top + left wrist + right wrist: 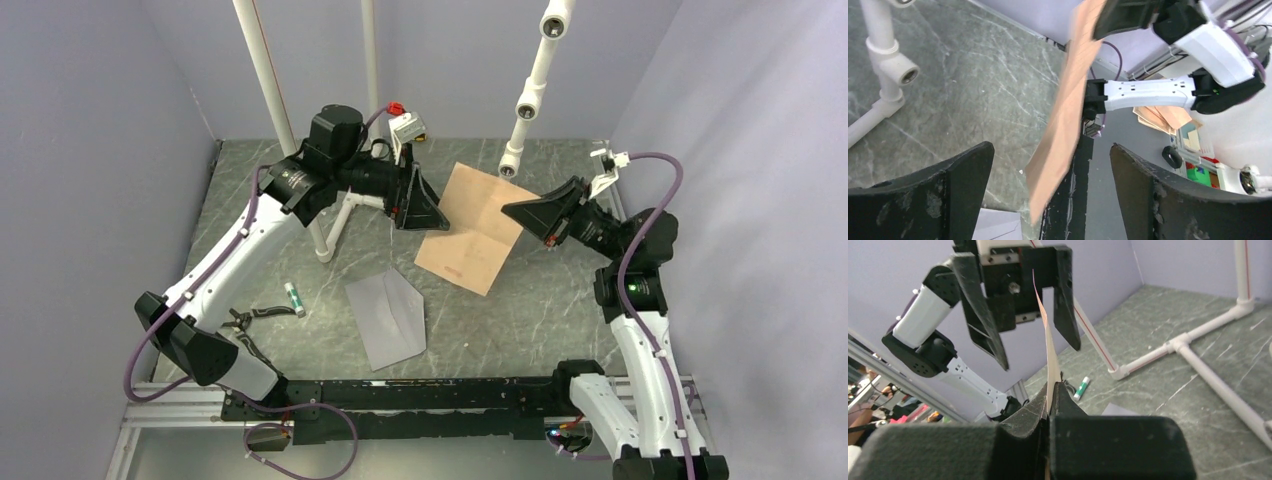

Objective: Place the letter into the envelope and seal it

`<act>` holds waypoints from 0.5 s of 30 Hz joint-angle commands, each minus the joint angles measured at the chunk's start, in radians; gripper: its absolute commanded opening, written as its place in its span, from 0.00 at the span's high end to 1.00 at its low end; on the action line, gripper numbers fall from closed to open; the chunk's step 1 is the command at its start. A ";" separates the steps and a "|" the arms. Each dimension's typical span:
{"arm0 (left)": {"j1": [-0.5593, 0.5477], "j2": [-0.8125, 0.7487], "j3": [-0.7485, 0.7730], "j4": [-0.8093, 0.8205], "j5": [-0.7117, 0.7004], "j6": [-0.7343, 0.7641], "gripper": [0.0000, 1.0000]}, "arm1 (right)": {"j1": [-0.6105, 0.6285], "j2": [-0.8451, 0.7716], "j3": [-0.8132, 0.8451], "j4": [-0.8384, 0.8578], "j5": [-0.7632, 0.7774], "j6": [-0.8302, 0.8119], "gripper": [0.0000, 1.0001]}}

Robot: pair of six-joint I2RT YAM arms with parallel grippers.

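The letter (470, 235), a tan sheet, hangs above the table between the two arms. My right gripper (515, 212) is shut on its right edge; in the right wrist view the letter (1048, 347) rises edge-on out of the shut right gripper (1050, 392). My left gripper (432, 215) is open, its jaws to either side of the letter's left edge without touching it. The left wrist view shows the letter (1063, 125) between the spread fingers (963, 185). The pale grey envelope (388, 318) lies flat on the table nearer the arm bases.
A glue stick (294, 299) lies left of the envelope. A white pipe frame (330, 225) stands at the back left, under the left arm. Another jointed white pipe (525, 100) hangs above the back of the table. Grey walls close in three sides.
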 commanded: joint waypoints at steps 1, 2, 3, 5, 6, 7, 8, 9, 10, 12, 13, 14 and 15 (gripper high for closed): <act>0.010 -0.040 0.005 -0.034 -0.102 0.013 0.07 | 0.000 0.003 0.105 -0.039 0.050 -0.038 1.00; 0.015 -0.038 -0.001 -0.033 -0.107 0.008 0.07 | 0.000 0.005 0.117 -0.031 0.048 -0.030 1.00; 0.016 -0.035 -0.004 -0.030 -0.113 -0.002 0.07 | 0.000 0.009 0.127 -0.017 0.042 -0.022 1.00; 0.020 -0.029 -0.003 -0.011 -0.116 -0.033 0.10 | 0.000 0.017 0.150 -0.011 0.037 -0.009 1.00; 0.022 -0.027 -0.002 0.001 -0.096 -0.046 0.15 | 0.000 0.017 0.160 -0.010 0.039 -0.006 1.00; 0.025 -0.027 -0.003 0.019 -0.074 -0.057 0.21 | 0.000 0.016 0.168 -0.007 0.043 -0.004 1.00; 0.026 -0.029 -0.006 0.035 -0.053 -0.069 0.28 | 0.000 0.015 0.178 -0.011 0.050 -0.005 1.00; 0.028 -0.032 -0.013 0.051 -0.036 -0.081 0.38 | 0.000 0.014 0.188 -0.017 0.057 -0.011 1.00; 0.032 -0.034 -0.021 0.066 -0.022 -0.091 0.46 | 0.000 0.011 0.200 -0.027 0.065 -0.020 1.00; 0.038 -0.037 -0.038 0.109 0.018 -0.123 0.61 | 0.000 0.013 0.224 -0.048 0.080 -0.035 1.00; 0.039 -0.040 -0.050 0.142 0.043 -0.150 0.72 | 0.000 0.016 0.233 -0.057 0.086 -0.041 1.00; 0.039 -0.042 -0.065 0.184 0.055 -0.187 0.79 | 0.000 0.018 0.238 -0.056 0.088 -0.039 1.00; 0.039 -0.044 -0.081 0.238 0.087 -0.223 0.83 | 0.000 0.019 0.240 -0.047 0.088 -0.032 1.00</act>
